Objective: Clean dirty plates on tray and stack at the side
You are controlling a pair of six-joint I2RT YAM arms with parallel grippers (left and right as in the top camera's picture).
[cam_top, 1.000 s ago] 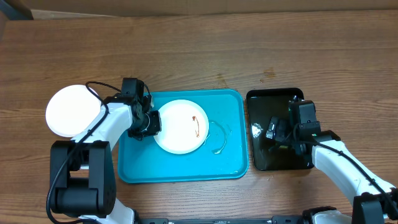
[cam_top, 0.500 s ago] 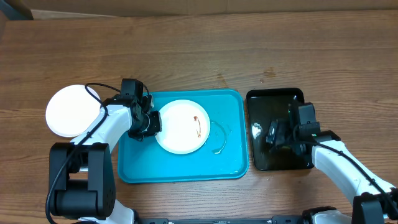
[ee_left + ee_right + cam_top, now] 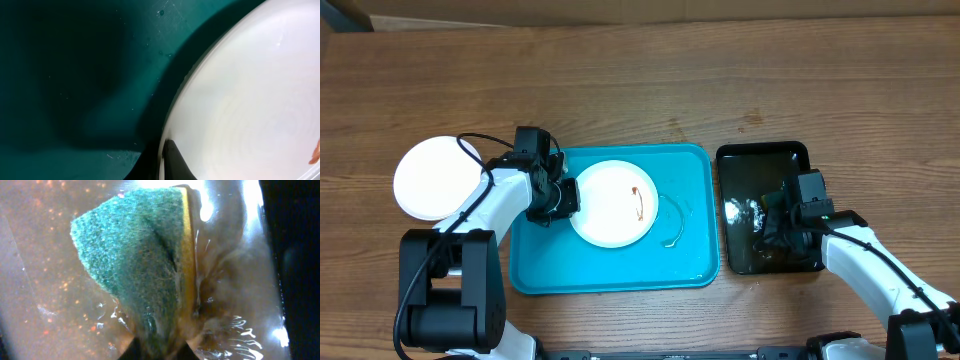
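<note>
Bright, even overhead light — side plate (image 3: pixel 432 178) blown white, black tray (image 3: pixel 750 165) glaring, left-wrist view dim but sharp.

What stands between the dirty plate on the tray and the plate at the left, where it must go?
No loose thing. Only the left rim of the tray and the left arm lie between the dirty plate and the side plate. The left gripper holds the dirty plate's left edge.

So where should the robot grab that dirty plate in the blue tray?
Grab the plate by its thin left rim, coming in low from the left. It lies flat in the tray, so only the raised edge gives the fingers something to pinch. The smear sits right of centre, so a left hold leaves it open for wiping. The left gripper is at that edge.
</note>
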